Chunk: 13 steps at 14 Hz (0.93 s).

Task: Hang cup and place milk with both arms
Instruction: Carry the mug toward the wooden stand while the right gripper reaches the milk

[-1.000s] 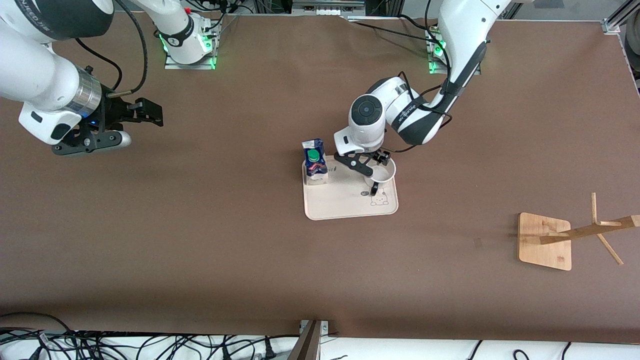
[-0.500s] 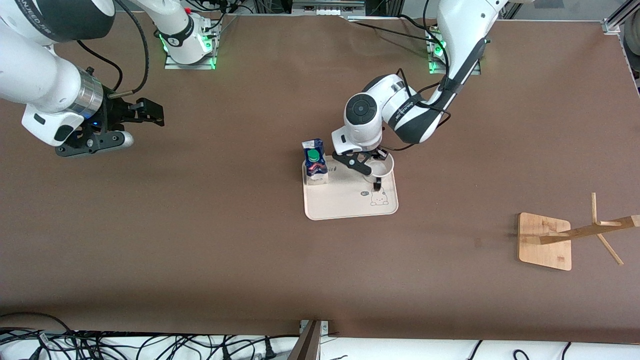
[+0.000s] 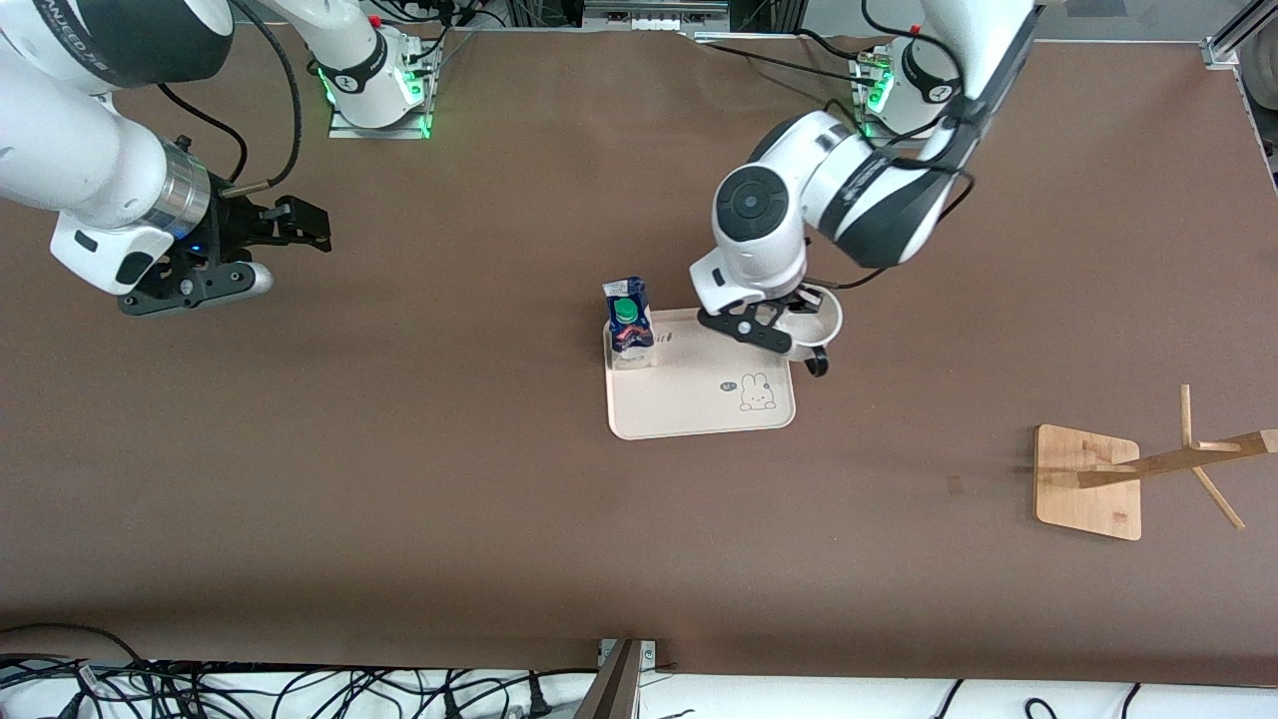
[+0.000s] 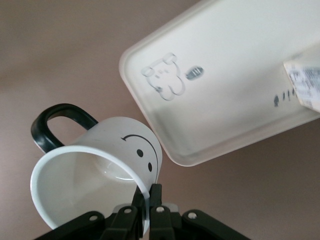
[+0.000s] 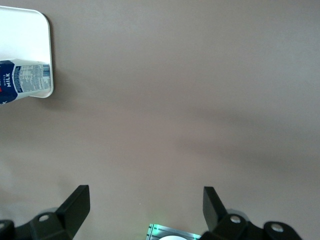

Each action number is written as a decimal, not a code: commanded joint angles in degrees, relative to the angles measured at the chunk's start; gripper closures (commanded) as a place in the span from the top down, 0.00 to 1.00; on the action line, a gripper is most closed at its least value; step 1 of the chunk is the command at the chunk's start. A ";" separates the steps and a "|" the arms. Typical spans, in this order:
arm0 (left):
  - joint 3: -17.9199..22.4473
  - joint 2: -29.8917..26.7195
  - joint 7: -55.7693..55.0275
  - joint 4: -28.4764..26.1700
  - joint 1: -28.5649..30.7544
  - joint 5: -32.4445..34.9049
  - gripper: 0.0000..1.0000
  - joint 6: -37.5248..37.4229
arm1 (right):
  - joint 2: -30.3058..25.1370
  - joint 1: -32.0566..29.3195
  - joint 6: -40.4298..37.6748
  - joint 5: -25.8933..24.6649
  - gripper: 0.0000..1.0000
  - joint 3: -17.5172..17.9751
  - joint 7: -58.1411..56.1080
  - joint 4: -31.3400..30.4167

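The white smiley cup (image 3: pixel 821 328) with its black loop handle hangs in the air over the tray's edge at the left arm's end. My left gripper (image 3: pixel 794 330) is shut on the cup's rim; in the left wrist view the cup (image 4: pixel 100 170) is pinched between the fingers, gripper (image 4: pixel 148 200). The blue and white milk carton (image 3: pixel 629 322) with a green cap stands upright in the cream tray (image 3: pixel 699 404), in its corner toward the right arm; it also shows in the right wrist view (image 5: pixel 22 82). My right gripper (image 3: pixel 290 228) is open and empty over bare table near the right arm's end.
A wooden cup rack (image 3: pixel 1118 469) with pegs stands on a square base at the left arm's end of the table, nearer the front camera than the tray. The tray has a rabbit drawing (image 3: pixel 757 392). Cables lie along the table's front edge.
My left gripper has lifted the cup off the tray and carried it toward the left arm's end, past the tray's edge. The right arm has barely moved.
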 commanded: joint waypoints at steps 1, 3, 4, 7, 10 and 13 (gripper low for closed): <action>-0.36 0.33 0.85 7.60 5.56 -4.42 0.00 -5.69 | 0.86 2.52 0.14 1.96 1.00 0.98 5.74 0.54; -0.45 0.33 3.21 10.95 9.18 -5.66 0.00 -7.81 | 2.26 6.03 3.20 5.21 1.00 1.07 12.77 0.45; -0.45 0.33 4.27 12.44 10.50 -5.66 0.00 -8.60 | 2.88 8.75 5.05 5.31 1.00 1.07 16.81 0.54; -0.19 0.50 5.51 16.31 13.58 -5.40 0.00 -10.80 | 6.48 17.71 13.04 5.22 1.00 1.07 29.73 0.72; -0.18 0.41 5.77 19.04 18.14 -5.66 0.00 -14.23 | 11.66 24.84 21.30 4.35 1.00 0.99 36.27 0.98; -0.45 -1.16 14.26 19.31 24.03 -5.66 0.00 -15.29 | 15.27 26.26 25.71 4.34 1.00 1.07 35.75 1.33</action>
